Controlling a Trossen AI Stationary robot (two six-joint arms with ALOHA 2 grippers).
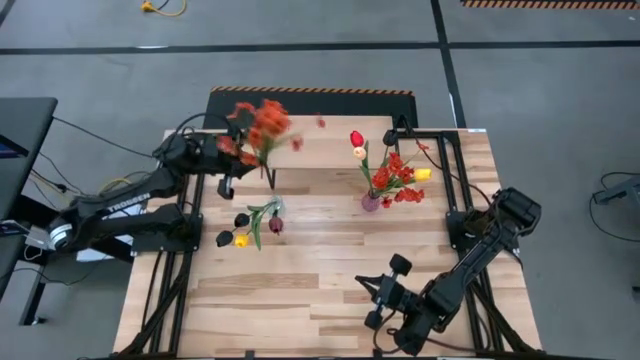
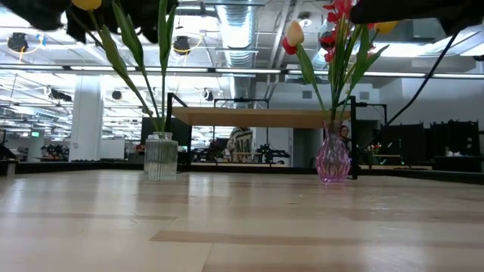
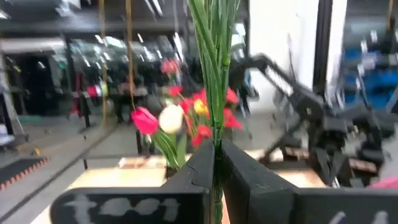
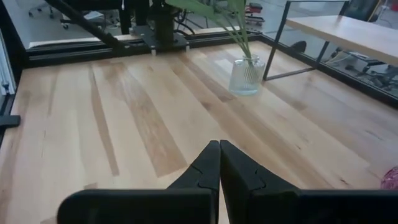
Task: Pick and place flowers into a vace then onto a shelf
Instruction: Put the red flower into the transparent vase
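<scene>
Left arm is up over the back-left of the table, near the shelf point(image 1: 330, 140). Left gripper point(image 3: 216, 163) is pinched fully shut on a bunch of green stems; the red-orange spray point(image 1: 262, 125) sits above it, blurred in the overhead shot.

Below and just toward the front, the clear ribbed vase point(image 2: 160, 156) stands on the tabletop with a few tulips point(image 1: 250, 225) in it: yellow, dark maroon, heads leaning well out to the side.

Middle-right: pink vase point(image 2: 333, 159) just in front of the shelf, already packed with red, cream and yellow flowers point(image 1: 390, 175). Both vases are on the table, neither on the shelf.

Right gripper point(image 4: 218, 163) idles at the front-right, fingers together, holding nothing.

Risks as I see them:
- Stems are held low with a top-heavy spray, so the bunch can pivot in the pinch and miss the vase mouth.
- The clear vase looks light and its tulips lean out; a sideways stem nudge could tip it.
- Loose blossoms may shed if swung fast.
- Lifting a loaded vase onto the shelf risks catching blooms on the plank edge.
</scene>
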